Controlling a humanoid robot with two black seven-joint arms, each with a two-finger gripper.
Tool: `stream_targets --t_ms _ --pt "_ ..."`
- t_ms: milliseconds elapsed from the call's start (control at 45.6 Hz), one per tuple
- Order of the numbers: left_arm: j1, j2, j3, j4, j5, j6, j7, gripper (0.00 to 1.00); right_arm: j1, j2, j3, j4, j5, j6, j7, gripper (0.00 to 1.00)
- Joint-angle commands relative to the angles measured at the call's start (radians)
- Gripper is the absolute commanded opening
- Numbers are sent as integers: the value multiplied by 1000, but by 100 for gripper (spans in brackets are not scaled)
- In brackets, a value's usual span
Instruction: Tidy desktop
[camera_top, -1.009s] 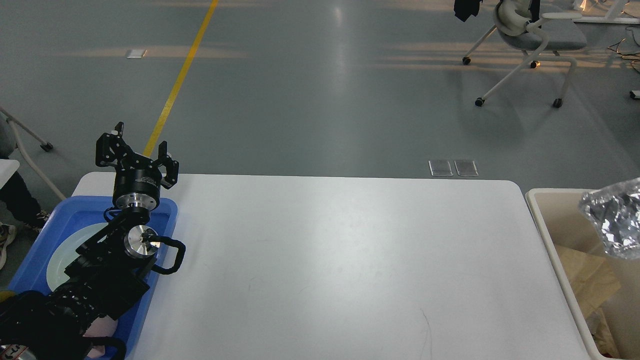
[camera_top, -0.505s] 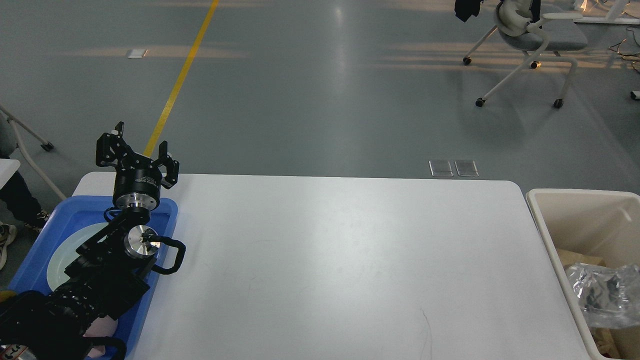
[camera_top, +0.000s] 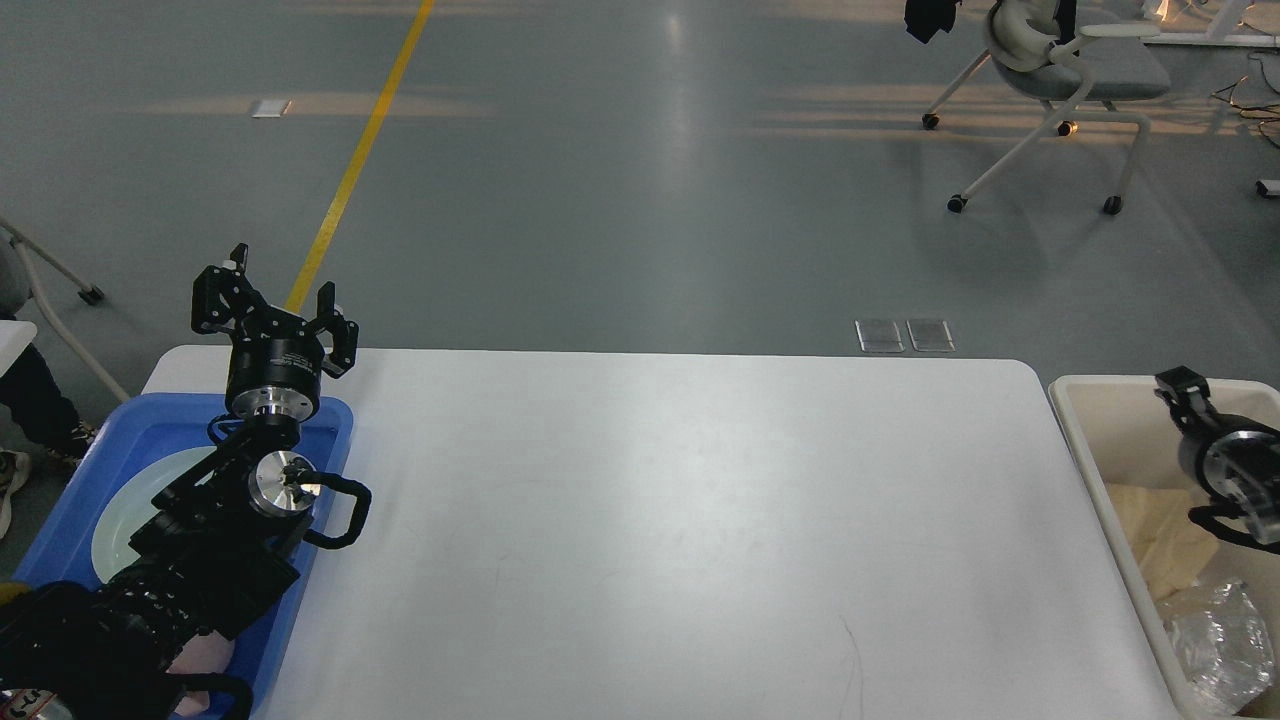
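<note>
The desktop (camera_top: 650, 520) is a large white tabletop with rounded corners; its surface carries only a few faint hairline marks. My left gripper (camera_top: 275, 312) stands open over the far end of a blue tray (camera_top: 55, 500) at the desktop's left edge, with nothing between its fingers. My right gripper (camera_top: 1183, 393) comes in from the right edge above a cream bin (camera_top: 1085, 450). Only one dark finger and the silver wrist show, so its state is unclear.
The blue tray holds a pale green plate (camera_top: 125, 505) and something pink (camera_top: 205, 655), mostly hidden by my left arm. Inside the bin lie crumpled clear plastic (camera_top: 1215, 640) and brown paper (camera_top: 1165, 540). An office chair (camera_top: 1060, 70) stands on the grey floor far behind.
The crumpled plastic dropped from above the bin's rim down into the bin. My right arm has come into view over the bin. The left arm has not moved.
</note>
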Motion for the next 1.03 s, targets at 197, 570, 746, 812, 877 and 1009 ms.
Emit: stream_targets --t_ms 197,570,746,812,877,1009 --pt "0 0 0 0 0 -1 0 96 17 147 385 36 -2 9 266 100" --pt "0 0 0 0 0 -1 0 96 -101 279 710 40 -1 23 502 100" --pt "0 0 0 0 0 1 0 96 -129 276 841 92 -1 49 502 100" --pt "0 0 0 0 0 -1 0 96 -137 273 856 109 -1 59 502 100" --pt "0 0 0 0 0 -1 0 96 -138 269 869 109 -1 69 502 100" --pt "0 0 0 0 0 -1 0 96 -128 240 862 100 -1 64 502 100"
